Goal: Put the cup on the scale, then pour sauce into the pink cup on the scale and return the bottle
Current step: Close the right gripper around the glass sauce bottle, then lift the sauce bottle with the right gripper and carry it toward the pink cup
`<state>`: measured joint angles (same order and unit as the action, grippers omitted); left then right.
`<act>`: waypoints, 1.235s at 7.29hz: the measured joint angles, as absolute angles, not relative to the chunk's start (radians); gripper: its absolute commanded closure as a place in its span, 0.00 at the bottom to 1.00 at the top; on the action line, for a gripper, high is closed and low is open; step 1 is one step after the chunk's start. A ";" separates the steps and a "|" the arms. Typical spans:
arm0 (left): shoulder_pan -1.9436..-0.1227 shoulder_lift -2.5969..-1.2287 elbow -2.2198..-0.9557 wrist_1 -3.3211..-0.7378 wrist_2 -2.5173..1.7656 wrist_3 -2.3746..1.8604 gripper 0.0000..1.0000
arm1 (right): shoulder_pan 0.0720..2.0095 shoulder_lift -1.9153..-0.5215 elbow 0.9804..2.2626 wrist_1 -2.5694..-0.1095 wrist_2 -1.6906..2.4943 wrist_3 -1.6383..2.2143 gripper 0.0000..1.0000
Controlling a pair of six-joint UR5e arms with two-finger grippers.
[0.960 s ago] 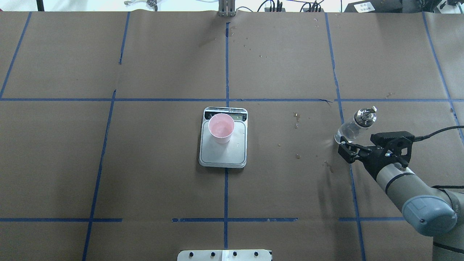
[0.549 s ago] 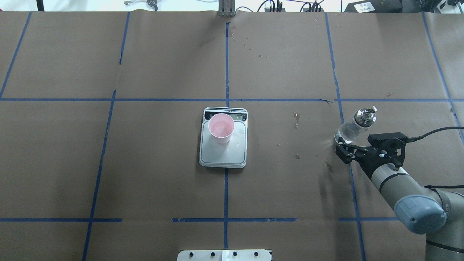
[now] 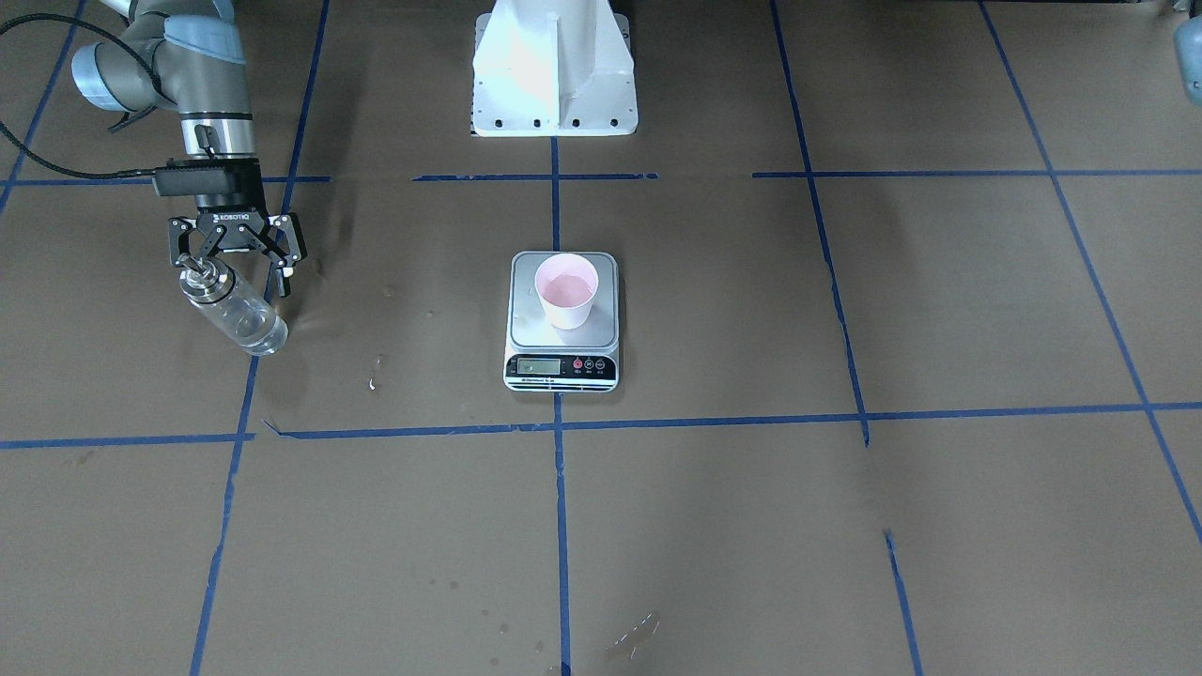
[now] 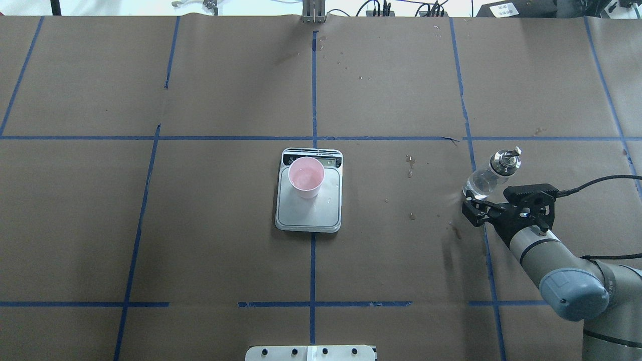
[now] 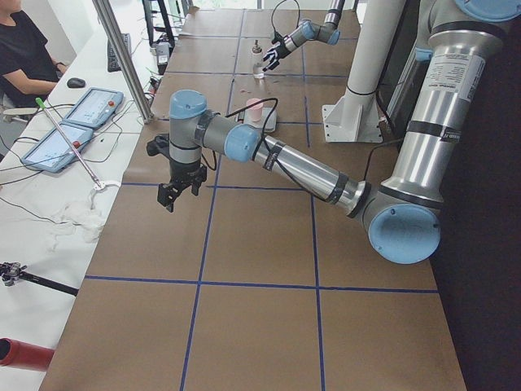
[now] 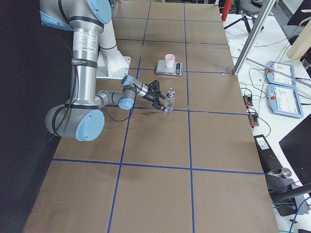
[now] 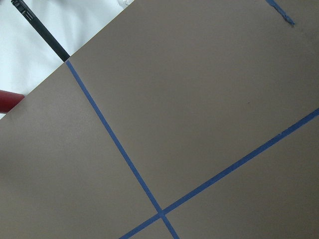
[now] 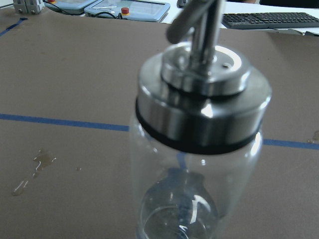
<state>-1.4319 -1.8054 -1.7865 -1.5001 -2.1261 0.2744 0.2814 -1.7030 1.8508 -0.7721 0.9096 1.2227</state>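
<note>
The pink cup point(image 4: 306, 176) stands upright on the far part of the scale's point(image 4: 308, 214) silver platform at the table's middle; both also show in the front view, cup point(image 3: 566, 289), scale point(image 3: 561, 367). The clear glass bottle point(image 4: 485, 179) with metal collar and spout stands upright on the paper at the right, a little clear sauce at its bottom point(image 8: 177, 214). My right gripper point(image 4: 473, 209) is open and empty, just on the robot's side of the bottle point(image 3: 239, 319), not touching it. My left gripper point(image 5: 173, 195) hangs over the table's left end; it is open.
Wet spill spots point(image 4: 411, 163) lie on the brown paper between scale and bottle. The white robot pedestal point(image 3: 554, 70) stands on the near side of the scale. Tablets point(image 6: 279, 87) and cables lie past the table's far edge, where a person point(image 5: 24, 57) sits.
My right arm has shifted slightly left in the overhead view and come down a little, gripper still open. The bottle, cup and scale have not moved.
</note>
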 measured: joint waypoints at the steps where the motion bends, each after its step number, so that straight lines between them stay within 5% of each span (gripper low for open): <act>1: -1.432 -1.805 -1.787 -1.500 -2.126 0.274 0.00 | 0.286 -1.703 1.850 -0.772 0.910 1.212 0.00; 9: -1.436 -1.806 -1.787 -1.500 -2.126 0.275 0.00 | 0.329 -1.649 1.815 -0.775 0.913 1.169 0.00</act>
<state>-1.4358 -1.8057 -1.7874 -1.5003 -2.1261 0.2747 0.3288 -1.6486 1.8151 -0.7746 0.9129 1.1687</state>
